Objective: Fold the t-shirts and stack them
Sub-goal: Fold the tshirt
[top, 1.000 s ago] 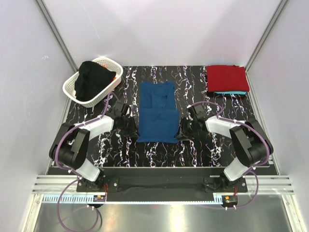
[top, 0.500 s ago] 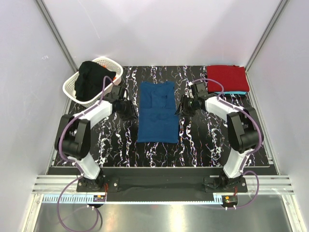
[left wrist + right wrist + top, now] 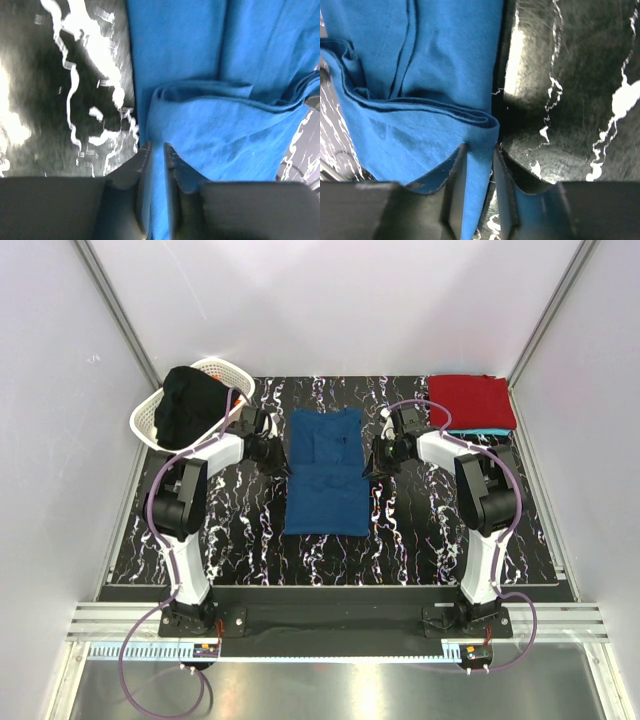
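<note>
A blue t-shirt lies flat in the middle of the table, its near half folded up over itself. My left gripper sits at the shirt's left edge by the fold. In the left wrist view the left gripper is shut on a strip of the blue t-shirt. My right gripper sits at the right edge. In the right wrist view the right gripper pinches the folded rim of the blue t-shirt. A folded red t-shirt rests on a turquoise t-shirt at the back right.
A white lattice basket stands at the back left with a black cloth heaped in it. The black marbled table is walled by white panels on three sides. Both arms' purple cables arch above the table.
Both grippers have moved away from me along the blue t-shirt's sides, from its near half up to the fold line. Their jaws opened on the way and closed on the shirt's edges.
</note>
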